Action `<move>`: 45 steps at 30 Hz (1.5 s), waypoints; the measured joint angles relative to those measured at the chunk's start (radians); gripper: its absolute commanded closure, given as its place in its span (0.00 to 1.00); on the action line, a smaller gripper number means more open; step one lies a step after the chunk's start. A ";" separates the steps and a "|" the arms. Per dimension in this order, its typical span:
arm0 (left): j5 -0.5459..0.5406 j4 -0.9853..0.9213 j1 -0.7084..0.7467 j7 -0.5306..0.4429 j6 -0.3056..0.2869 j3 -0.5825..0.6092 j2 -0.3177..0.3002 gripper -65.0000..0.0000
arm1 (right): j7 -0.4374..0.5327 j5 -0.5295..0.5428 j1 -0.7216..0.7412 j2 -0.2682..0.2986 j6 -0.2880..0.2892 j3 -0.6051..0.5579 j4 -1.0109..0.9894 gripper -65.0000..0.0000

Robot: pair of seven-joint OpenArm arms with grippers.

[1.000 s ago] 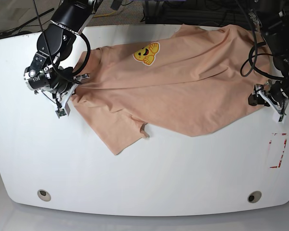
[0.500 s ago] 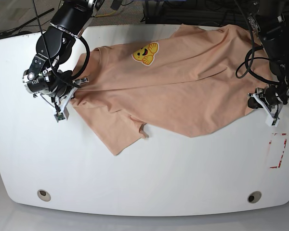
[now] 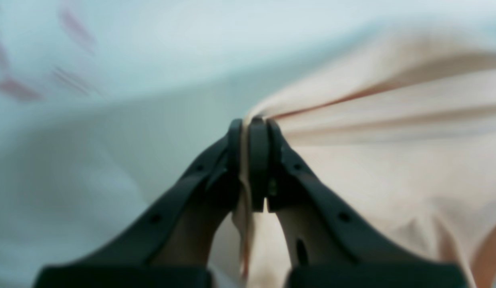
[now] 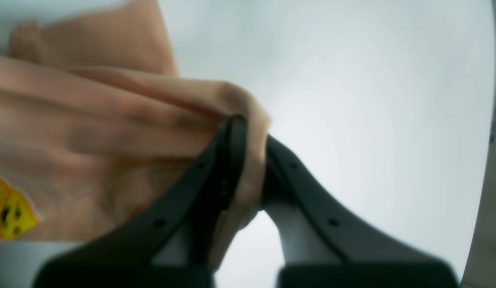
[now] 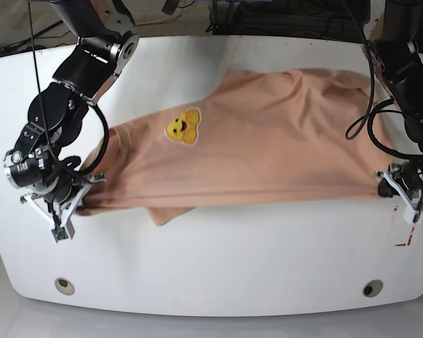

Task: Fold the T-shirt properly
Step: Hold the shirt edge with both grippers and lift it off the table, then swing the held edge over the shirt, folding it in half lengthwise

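The peach-pink T-shirt is stretched across the white table, its yellow smiling-face print facing up. My left gripper is shut on the shirt's edge at the base view's right. Up close, the left wrist view shows the left gripper pinching a taut fold of the T-shirt. My right gripper is shut on the shirt's other end at the base view's left. In the right wrist view, cloth of the T-shirt wraps over the tips of the right gripper, and the print shows at the lower left.
Red tape marks lie on the table at the right, just below the left gripper. Two round holes sit near the table's front edge. Cables hang behind the table's far edge.
Both grippers have pulled the T-shirt toward the table's front, stretching it taut between them. The left gripper has closed on the shirt's edge. The face print moved forward and left.
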 measured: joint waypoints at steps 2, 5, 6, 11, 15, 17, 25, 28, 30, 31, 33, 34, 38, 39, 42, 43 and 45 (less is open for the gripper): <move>0.005 0.075 -0.017 0.030 -0.001 -0.006 0.000 1.00 | -0.007 0.001 0.056 0.021 0.000 -0.026 -0.050 1.00; 0.011 0.164 -0.067 0.060 0.000 -0.011 -0.003 1.00 | -0.005 0.013 0.154 0.051 0.001 -0.080 -0.114 1.00; 0.009 0.195 -0.087 0.063 0.000 -0.011 -0.003 1.00 | -0.006 0.011 0.198 0.059 0.001 -0.095 -0.135 1.00; 0.004 0.280 -0.187 0.068 -0.003 -0.007 -0.003 1.00 | -0.007 0.009 0.392 0.108 0.001 -0.172 -0.241 1.00; 0.005 0.336 -0.299 0.088 -0.004 -0.003 -0.017 1.00 | -0.003 0.013 0.580 0.130 0.001 -0.239 -0.304 1.00; -0.016 0.368 -0.349 0.108 -0.005 -0.001 -0.053 1.00 | -0.001 0.008 0.678 0.137 0.001 -0.279 -0.333 1.00; -0.013 0.443 -0.516 0.124 -0.002 -0.003 -0.123 0.99 | 0.025 0.034 0.874 0.146 0.001 -0.375 -0.365 1.00; -0.030 0.450 -0.521 0.116 -0.002 -0.002 -0.136 0.99 | 0.018 0.035 0.862 0.159 0.002 -0.372 -0.363 1.00; -0.018 0.449 -0.508 0.130 -0.002 0.029 -0.134 0.99 | 0.005 0.034 0.837 0.159 0.002 -0.371 -0.351 1.00; -0.010 0.449 -0.499 0.140 -0.002 0.045 -0.133 0.99 | 0.006 0.025 0.815 0.160 0.001 -0.372 -0.333 1.00; -0.014 0.456 -0.461 0.132 0.000 0.048 -0.126 0.99 | 0.018 0.026 0.754 0.168 0.002 -0.374 -0.271 1.00; -0.019 0.468 -0.430 0.117 -0.002 0.043 -0.126 0.99 | 0.018 0.028 0.718 0.176 0.001 -0.374 -0.232 1.00; -0.023 0.520 -0.285 0.137 -0.004 0.032 -0.104 0.99 | 0.017 0.016 0.505 0.193 0.001 -0.364 -0.116 1.00; -0.019 0.533 -0.249 0.142 0.001 0.031 -0.093 0.99 | 0.008 0.019 0.440 0.189 0.002 -0.352 -0.090 1.00; -0.031 0.593 -0.125 0.135 0.000 0.035 -0.085 0.99 | 0.008 0.020 0.271 0.166 0.002 -0.289 -0.030 1.00; -0.036 0.610 -0.080 0.135 -0.003 0.033 -0.084 0.99 | 0.005 0.019 0.225 0.156 0.002 -0.266 -0.019 1.00; -0.036 0.655 0.027 0.137 -0.003 0.033 -0.080 0.99 | 0.000 0.014 0.124 0.135 0.002 -0.211 0.001 1.00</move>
